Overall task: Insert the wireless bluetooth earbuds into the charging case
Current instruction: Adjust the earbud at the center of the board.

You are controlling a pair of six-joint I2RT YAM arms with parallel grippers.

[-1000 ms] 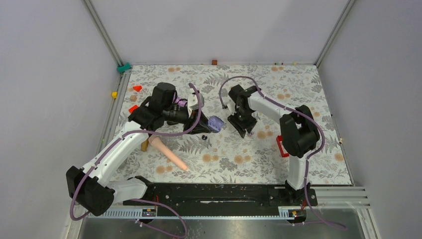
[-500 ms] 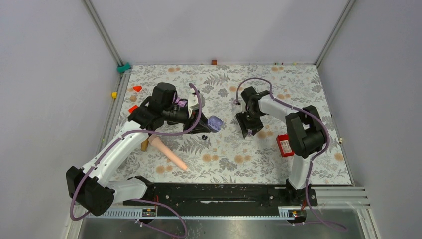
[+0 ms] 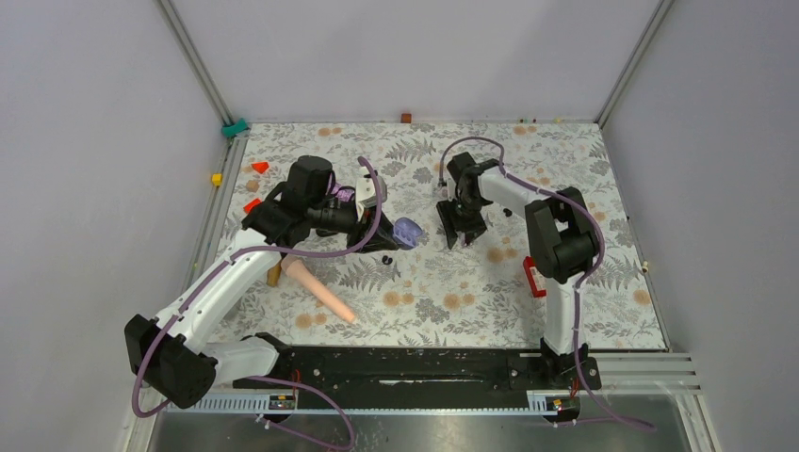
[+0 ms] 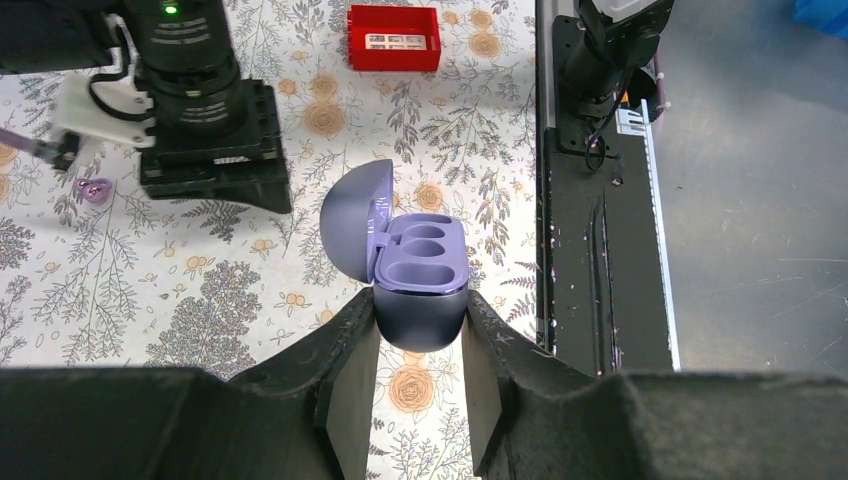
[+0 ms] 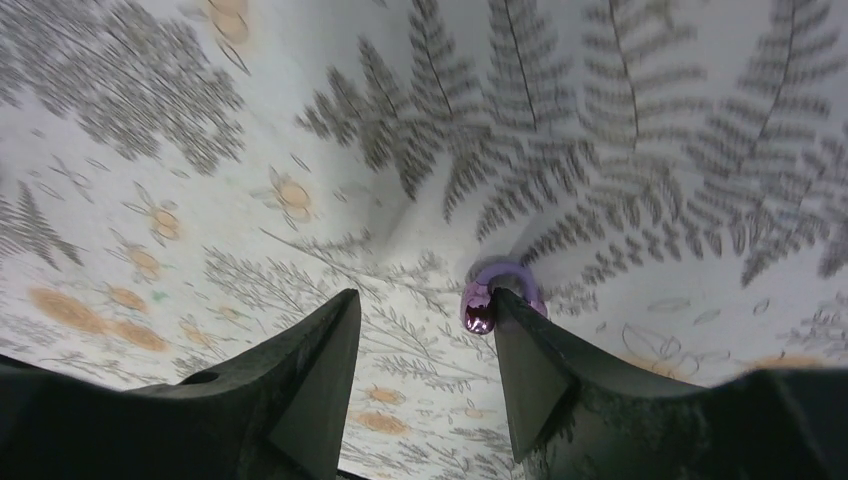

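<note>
- Left gripper clamps the base of the charging case, one finger on each side.
- Case is purple, wells facing up and both empty; lid swung open to the left in the left wrist view.
- Right gripper is spread wide, tips down at the floral cloth.
- Purple earbud touches one fingertip, unpinched (its long axis is too blurred to tell).
- Two black earbuds lie just beside the case.

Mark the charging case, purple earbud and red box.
charging case (image 4: pixel 425 262), left wrist view, on its open base.
purple earbud (image 5: pixel 480 310), right wrist view, on its glossy body.
red box (image 4: pixel 393 40), left wrist view, on its top face.
</note>
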